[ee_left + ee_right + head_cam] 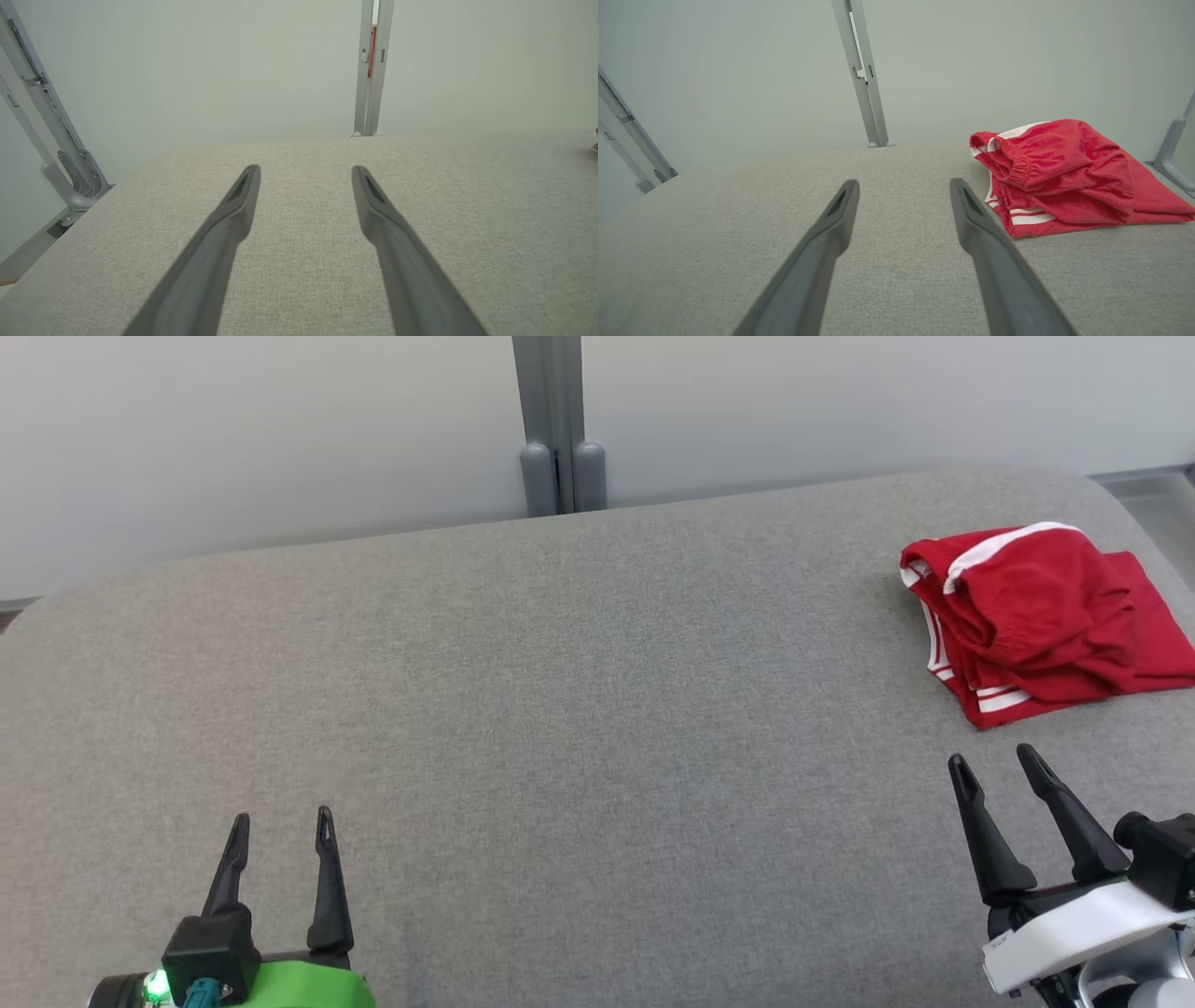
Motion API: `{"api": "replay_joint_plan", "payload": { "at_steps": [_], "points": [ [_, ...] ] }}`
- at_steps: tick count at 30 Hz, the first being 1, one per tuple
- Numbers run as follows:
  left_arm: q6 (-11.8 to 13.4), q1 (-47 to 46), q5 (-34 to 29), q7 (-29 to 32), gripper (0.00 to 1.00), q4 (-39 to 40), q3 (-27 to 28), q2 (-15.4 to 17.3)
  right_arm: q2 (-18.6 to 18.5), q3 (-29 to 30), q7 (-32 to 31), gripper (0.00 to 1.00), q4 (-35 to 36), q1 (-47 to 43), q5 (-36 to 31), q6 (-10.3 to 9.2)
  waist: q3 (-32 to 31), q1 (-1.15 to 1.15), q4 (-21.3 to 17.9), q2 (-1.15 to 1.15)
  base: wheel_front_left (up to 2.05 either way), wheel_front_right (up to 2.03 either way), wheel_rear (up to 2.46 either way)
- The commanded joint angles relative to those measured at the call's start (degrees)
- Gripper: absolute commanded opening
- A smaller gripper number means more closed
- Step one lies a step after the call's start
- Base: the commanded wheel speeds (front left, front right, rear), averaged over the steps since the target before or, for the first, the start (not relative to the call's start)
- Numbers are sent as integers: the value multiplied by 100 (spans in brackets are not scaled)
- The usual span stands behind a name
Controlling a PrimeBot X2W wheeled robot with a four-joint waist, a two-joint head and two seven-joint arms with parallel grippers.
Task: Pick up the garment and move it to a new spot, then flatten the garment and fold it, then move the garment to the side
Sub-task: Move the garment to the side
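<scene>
Right gripper, fingers spread, points toward garment.

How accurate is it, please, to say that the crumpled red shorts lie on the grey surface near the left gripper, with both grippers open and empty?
Not quite: the red shorts lie near the right gripper, not the left gripper, as the head view shows. The rest holds: they lie crumpled on the grey surface, and both grippers are open and empty.
</scene>
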State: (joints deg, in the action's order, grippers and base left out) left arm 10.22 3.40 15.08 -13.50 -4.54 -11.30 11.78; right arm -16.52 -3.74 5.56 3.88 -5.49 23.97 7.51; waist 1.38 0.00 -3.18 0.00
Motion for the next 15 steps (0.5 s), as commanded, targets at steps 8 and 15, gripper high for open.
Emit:
{"api": "replay_joint_plan", "payload": {
  "at_steps": [8,15],
  "points": [
    [-138,288,145,-14,100,-102,-80,89,116,193,-207,100,238,-400,-187,-4,-320,0,139,0,0,0,0],
    [-203,306,145,1,100,-278,-159,131,129,226,-290,100,326,-510,-240,-4,-395,0,115,0,0,0,0]
  ]
}}
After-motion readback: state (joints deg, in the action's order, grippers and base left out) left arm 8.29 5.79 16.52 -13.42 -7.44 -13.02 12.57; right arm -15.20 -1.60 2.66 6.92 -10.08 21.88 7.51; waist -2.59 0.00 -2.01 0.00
